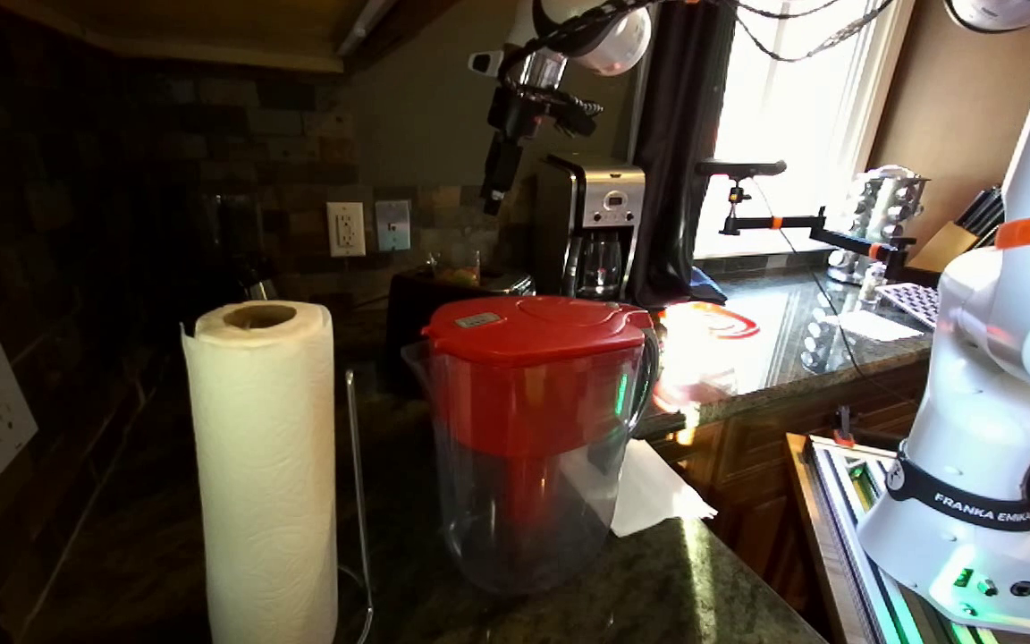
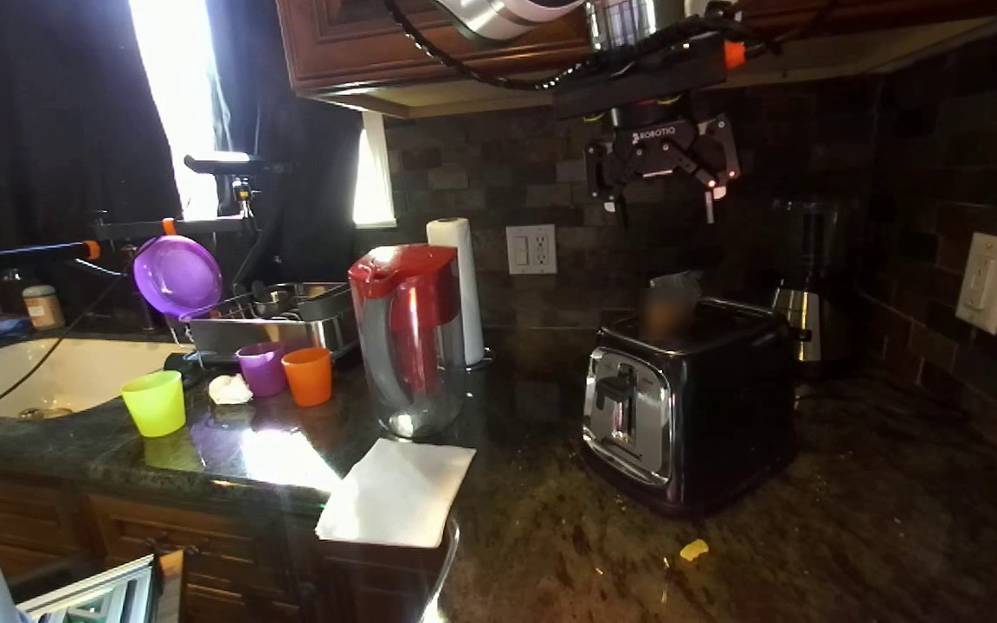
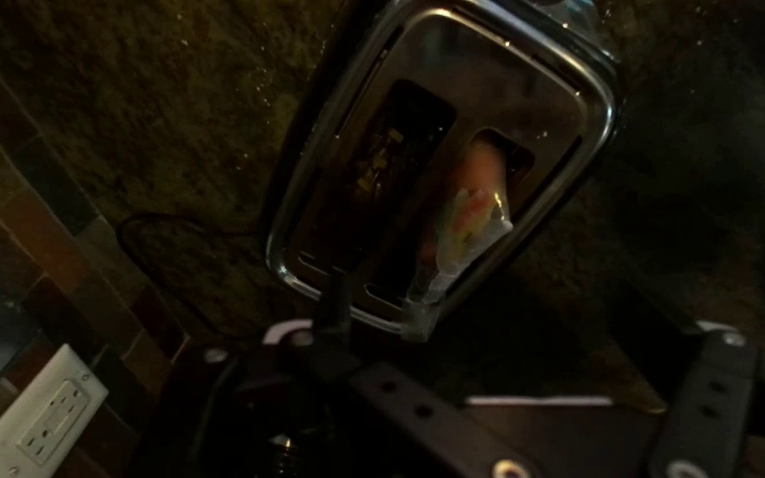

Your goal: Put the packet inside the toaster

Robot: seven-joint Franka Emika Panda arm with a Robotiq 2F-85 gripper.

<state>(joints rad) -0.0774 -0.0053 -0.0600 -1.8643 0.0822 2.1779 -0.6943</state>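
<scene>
The pincer [image 2: 662, 208] hangs well above the toaster [image 2: 732, 424], spread wide, holding nothing; packet [image 3: 470, 222] partway into one slot [image 3: 518, 157], poking up!

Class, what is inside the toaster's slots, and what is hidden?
The toaster has the packet sticking up from one slot and yellowish bits in the other. The packet's covered lower end and the dark slot bottoms can't be seen.

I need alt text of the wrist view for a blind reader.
A partly clear packet sticks up from one slot of a two-slot toaster. The open, empty claw shows along the bottom; a wall outlet is at lower left.
</scene>
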